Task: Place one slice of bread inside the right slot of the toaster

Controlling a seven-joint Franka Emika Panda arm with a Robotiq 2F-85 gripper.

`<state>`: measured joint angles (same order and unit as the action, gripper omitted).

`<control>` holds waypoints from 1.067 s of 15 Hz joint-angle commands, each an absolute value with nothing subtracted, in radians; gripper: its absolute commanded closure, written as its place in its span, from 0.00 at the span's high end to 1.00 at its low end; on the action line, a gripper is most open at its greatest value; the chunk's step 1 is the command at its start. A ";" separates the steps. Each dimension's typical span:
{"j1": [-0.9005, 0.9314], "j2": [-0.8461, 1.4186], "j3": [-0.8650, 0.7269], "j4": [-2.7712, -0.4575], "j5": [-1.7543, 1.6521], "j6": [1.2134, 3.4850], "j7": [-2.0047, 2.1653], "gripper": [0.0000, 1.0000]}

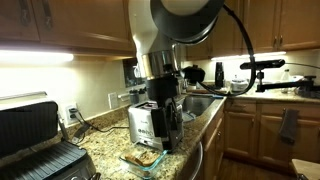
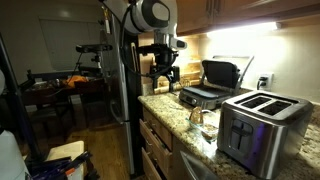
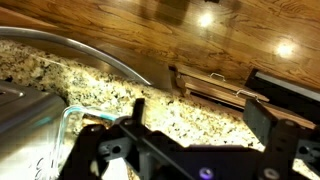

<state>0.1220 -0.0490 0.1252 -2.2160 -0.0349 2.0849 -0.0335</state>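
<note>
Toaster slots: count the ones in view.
2, side by side atop the toaster in an exterior view: one slot nearer the grill press, the other slot farther from it.

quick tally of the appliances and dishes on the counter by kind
toaster: 1
grill press: 1
glass dish: 1
total: 3

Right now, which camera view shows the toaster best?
In an exterior view the toaster fills the foreground, both top slots unobstructed. In an exterior view the arm hides part of it. The wrist view shows only a metal edge, possibly its side.
</note>
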 commanded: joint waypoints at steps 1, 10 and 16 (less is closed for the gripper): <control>0.129 0.019 0.135 -2.153 -0.069 2.092 -0.006 1.00; 0.138 0.186 0.134 -1.999 -0.100 2.083 0.005 1.00; 0.133 0.268 0.116 -1.921 -0.099 2.081 0.006 1.00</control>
